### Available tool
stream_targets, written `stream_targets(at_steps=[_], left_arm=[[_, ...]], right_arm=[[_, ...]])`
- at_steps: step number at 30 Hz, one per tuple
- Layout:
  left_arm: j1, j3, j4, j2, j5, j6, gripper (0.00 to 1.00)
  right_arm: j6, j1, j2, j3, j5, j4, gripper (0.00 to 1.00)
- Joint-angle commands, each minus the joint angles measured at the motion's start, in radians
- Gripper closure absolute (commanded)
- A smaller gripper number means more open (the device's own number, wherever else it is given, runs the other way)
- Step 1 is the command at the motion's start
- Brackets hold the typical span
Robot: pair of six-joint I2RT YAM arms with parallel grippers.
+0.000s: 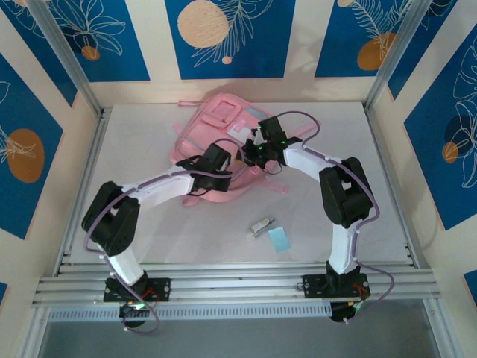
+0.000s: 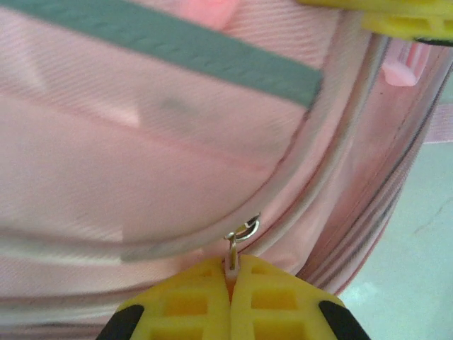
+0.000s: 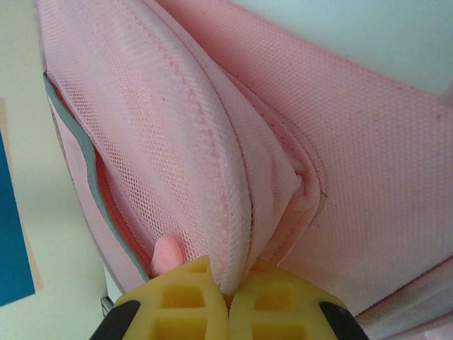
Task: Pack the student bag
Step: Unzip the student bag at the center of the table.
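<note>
Nearest the arm bases, a small white tube-like item [image 1: 260, 225] and a pale blue square [image 1: 279, 239] lie loose on the table [image 1: 194, 242], well apart from the action. Further in, the left gripper [image 2: 230, 301] is clamped tight on the zip pull [image 2: 232, 256], yellow fingers meeting around it. The right gripper [image 3: 228, 287] is pinched closed on a rolled pink seam [image 3: 230, 198] of the student bag [image 1: 223, 123], which lies flat mid-table toward the far wall. This looks like the zip-opening step, hardly begun (the track beside the pull reads closed). To do it well, drag the pull along the zip's curve, not up off it, while the right holds the fabric taut; a slack anchor would likely bunch the cloth and jam the slider. No brand, label or lettering is legible on the bag.
</note>
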Motion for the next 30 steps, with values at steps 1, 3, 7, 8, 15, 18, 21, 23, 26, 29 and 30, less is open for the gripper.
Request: stream_targets(at_steps=[1,3,7,8,15,18,21,23,26,29,30], left_arm=[[0.087,-0.02,-0.097,-0.071,0.038,0.079,1.0],[0.135,-0.025,-0.132,-0.09,0.033,0.109,1.0],[0.216,-0.035,-0.156,-0.101,0.023,0.138,1.0],[0.226,-0.031,-0.162,-0.103,0.021,0.14,1.0],[0.2,-0.069,-0.117,-0.147,0.297,0.15,1.0],[0.142,-0.094,-0.102,-0.168,0.385,0.138,1.0],[0.064,-0.108,-0.068,-0.16,0.449,0.131,1.0],[0.021,-0.094,-0.055,-0.137,0.486,0.129,1.0],[-0.024,-0.043,-0.043,-0.094,0.494,0.121,1.0],[-0.034,0.022,-0.033,-0.053,0.479,0.107,1.0],[-0.033,0.044,-0.027,-0.041,0.476,0.108,1.0]], right_arm=[[-0.12,-0.042,-0.023,-0.025,-0.036,-0.016,1.0],[-0.169,-0.058,-0.029,-0.022,-0.055,-0.049,1.0],[-0.268,-0.083,-0.018,0.017,-0.095,-0.14,1.0],[-0.296,-0.089,-0.012,0.03,-0.095,-0.165,1.0],[-0.442,-0.145,0.058,0.192,0.045,-0.328,1.0],[-0.452,-0.18,0.091,0.275,0.117,-0.376,1.0],[-0.415,-0.215,0.119,0.327,0.073,-0.36,1.0],[-0.377,-0.223,0.133,0.353,0.024,-0.348,0.92],[-0.323,-0.215,0.107,0.345,0.001,-0.357,0.63],[-0.25,-0.206,0.005,0.216,0.012,-0.301,0.48],[-0.22,-0.203,-0.046,0.156,0.018,-0.279,0.46]])
